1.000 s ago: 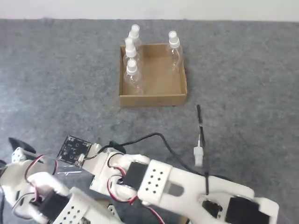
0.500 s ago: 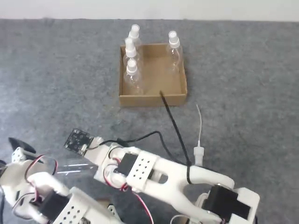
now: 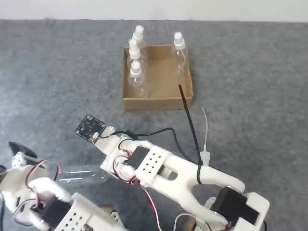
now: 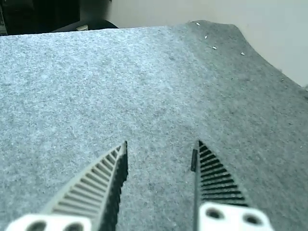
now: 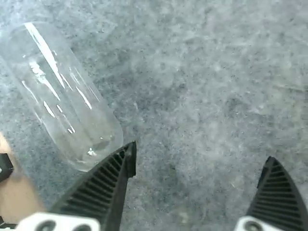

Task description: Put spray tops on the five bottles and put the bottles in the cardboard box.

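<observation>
The cardboard box (image 3: 185, 102) stands at the far middle of the grey carpet. Three capped bottles (image 3: 136, 74) cluster at its left side, and another capped bottle (image 3: 179, 47) is at its far right corner. A bare clear bottle (image 3: 79, 173) lies on its side near the front left, between the two arms. The same bottle (image 5: 67, 106) lies just beside one finger of my open right gripper (image 5: 199, 159), untouched. A loose spray top (image 3: 205, 158) with its thin tube lies right of the right arm (image 3: 159, 166). My left gripper (image 4: 161, 147) is open over bare carpet.
A black cable (image 3: 190, 125) rises from the right arm and crosses in front of the box's front right corner. The left arm (image 3: 38, 192) sits at the front left corner. Open carpet lies left and right of the box.
The right arm has swung away from the front edge toward the box, its wrist camera board moving farther up the table. The lying bottle has come out from under it. The cable swung with it.
</observation>
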